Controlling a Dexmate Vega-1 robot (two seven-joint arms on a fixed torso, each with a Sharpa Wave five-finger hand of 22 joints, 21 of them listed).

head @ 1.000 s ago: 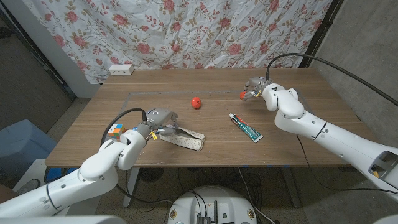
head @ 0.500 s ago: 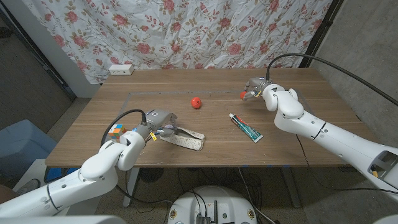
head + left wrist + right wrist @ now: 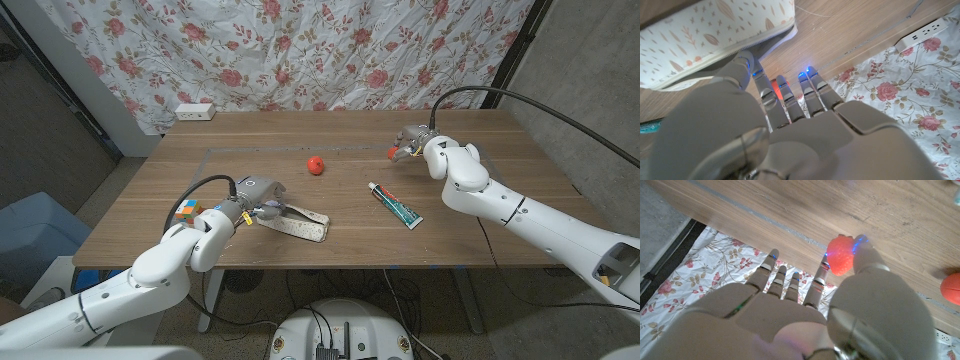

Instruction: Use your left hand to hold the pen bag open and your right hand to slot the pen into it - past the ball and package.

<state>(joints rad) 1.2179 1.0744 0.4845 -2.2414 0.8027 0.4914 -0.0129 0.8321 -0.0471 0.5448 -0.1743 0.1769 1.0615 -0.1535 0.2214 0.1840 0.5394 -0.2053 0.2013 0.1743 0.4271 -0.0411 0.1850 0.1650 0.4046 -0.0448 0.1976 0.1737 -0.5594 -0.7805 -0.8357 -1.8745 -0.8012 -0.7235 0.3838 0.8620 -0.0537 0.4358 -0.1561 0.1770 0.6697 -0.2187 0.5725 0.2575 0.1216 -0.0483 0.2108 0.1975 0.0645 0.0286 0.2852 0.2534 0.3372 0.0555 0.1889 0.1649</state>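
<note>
The cream, leaf-patterned fabric pen bag [image 3: 294,221] lies flat near the desk's front edge, left of its middle, and the left hand [image 3: 256,196] is at its near end, part open, thumb by the zipper and fingers straight, as the left wrist view shows [image 3: 715,35]. Toward the desk's far right corner, the right hand [image 3: 411,141] pinches a small red strawberry-shaped object [image 3: 841,254] between thumb and one finger while the other fingers are spread; whether this is part of the pen, I cannot tell. One small red ball [image 3: 316,165] sits near the middle of the desk, well apart from both hands. One white and teal tube-like package [image 3: 394,205] lies slanted between the ball and the desk's right front area. One multicoloured puzzle cube [image 3: 186,211] rests near the left front edge, just beside the left arm. One white power strip [image 3: 195,111] sits at the far left corner. The desk [image 3: 350,235] is brown wood with plank grain; behind it hangs a white curtain with red roses [image 3: 300,50], and dark walls flank both sides.
</note>
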